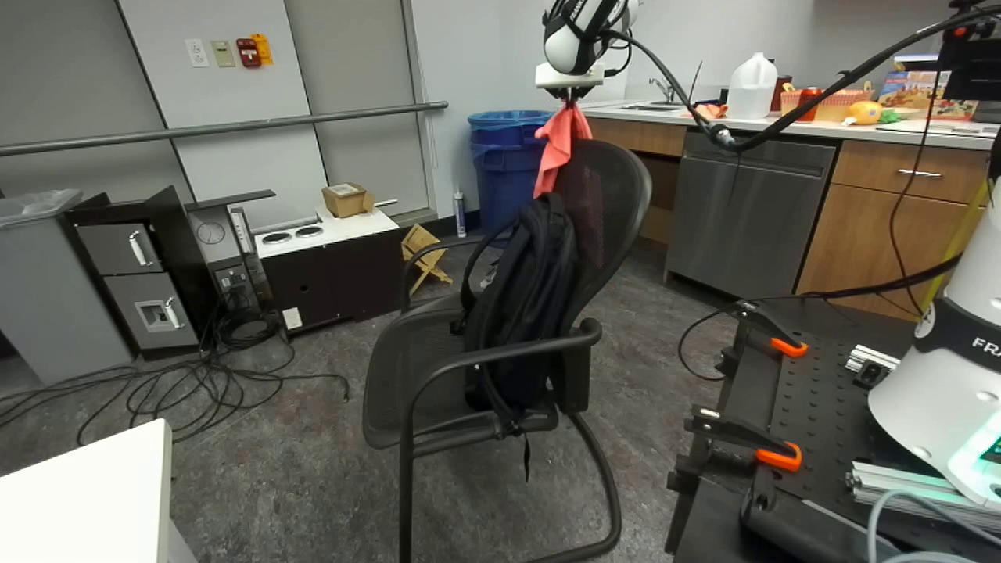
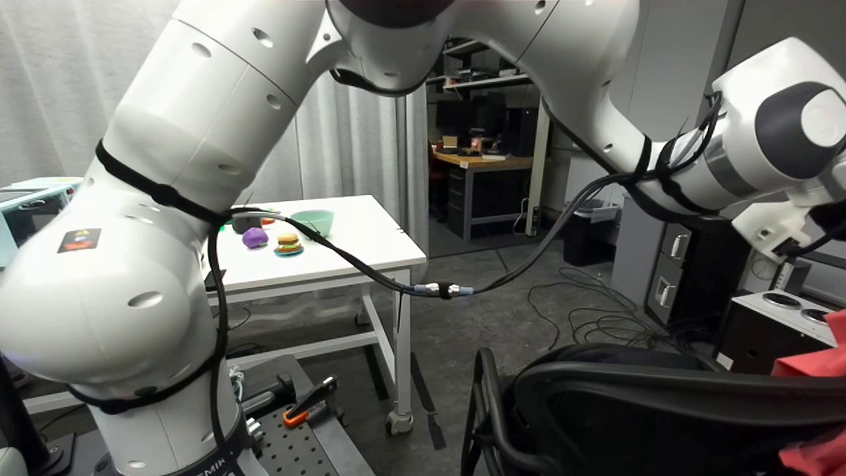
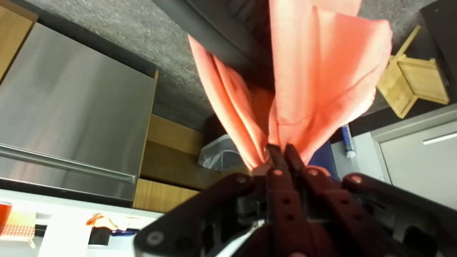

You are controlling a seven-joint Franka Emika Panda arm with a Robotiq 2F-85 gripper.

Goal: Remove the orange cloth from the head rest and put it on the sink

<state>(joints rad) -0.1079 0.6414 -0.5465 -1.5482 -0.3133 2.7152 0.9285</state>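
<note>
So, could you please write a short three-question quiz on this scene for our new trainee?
1. True or false: the tool is gripping the orange cloth.
2. Choose one: the black backpack is on A) the dishwasher, B) the mesh chair, C) the trash can.
3. Short answer: what does the white plastic jug stand on?

Key: 1. true; 2. B; 3. the countertop.

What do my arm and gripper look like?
The Panda arm is white with rounded joints, a black base band lettered in white, a warning label, black straps and cables. The gripper is black with slim, jointed fingers.
</note>
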